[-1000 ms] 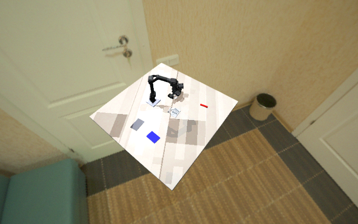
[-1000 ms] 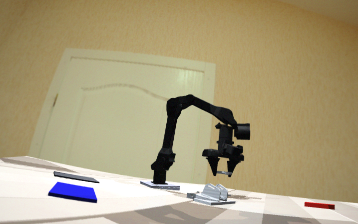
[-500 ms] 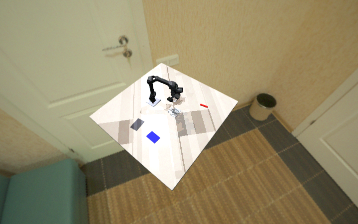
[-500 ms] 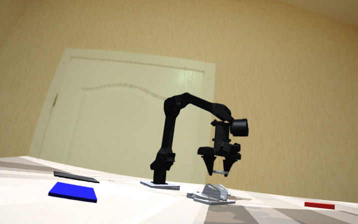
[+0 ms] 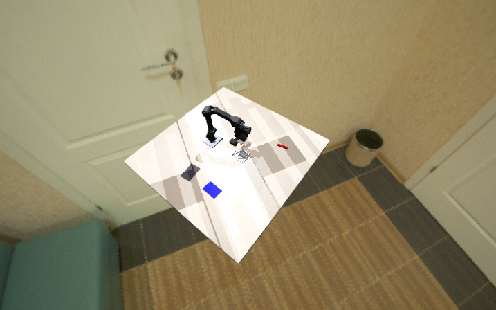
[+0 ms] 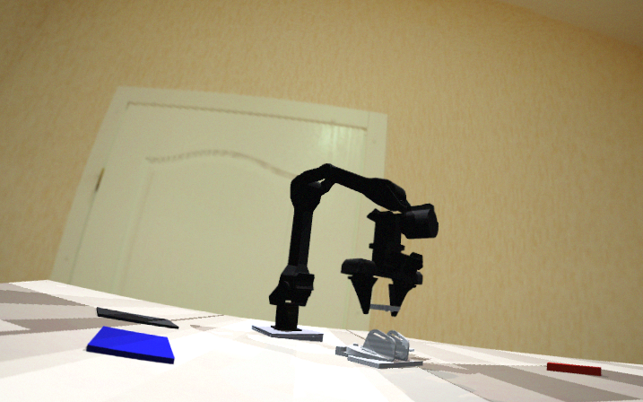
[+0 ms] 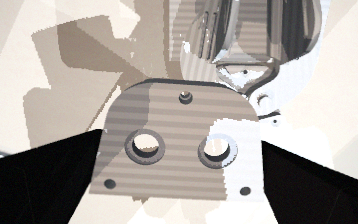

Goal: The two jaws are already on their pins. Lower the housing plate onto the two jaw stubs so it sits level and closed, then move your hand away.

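Note:
My gripper [image 6: 379,312] [image 7: 180,143] is shut on the housing plate [image 6: 384,307] [image 7: 180,120], one finger at each side edge. The plate is a thin grey piece with two large ringed holes, three small holes and a rounded far edge. It hangs roughly level above the table. Below it in the exterior view is the grey assembly [image 5: 241,154] [image 6: 386,364] with two upright, slotted jaws [image 6: 378,342] standing side by side. In the wrist view the jaws [image 7: 222,30] show beyond the plate's far edge, toward the upper right. The plate and assembly are apart. The stubs cannot be made out clearly.
A blue slab [image 5: 212,189] [image 6: 131,345] and a dark flat slab [image 5: 190,172] [image 6: 136,318] lie on the table, on the left in the exterior view. A red bar [image 5: 282,146] [image 6: 573,369] lies at the right. The arm's base pad [image 6: 313,336] is behind the assembly.

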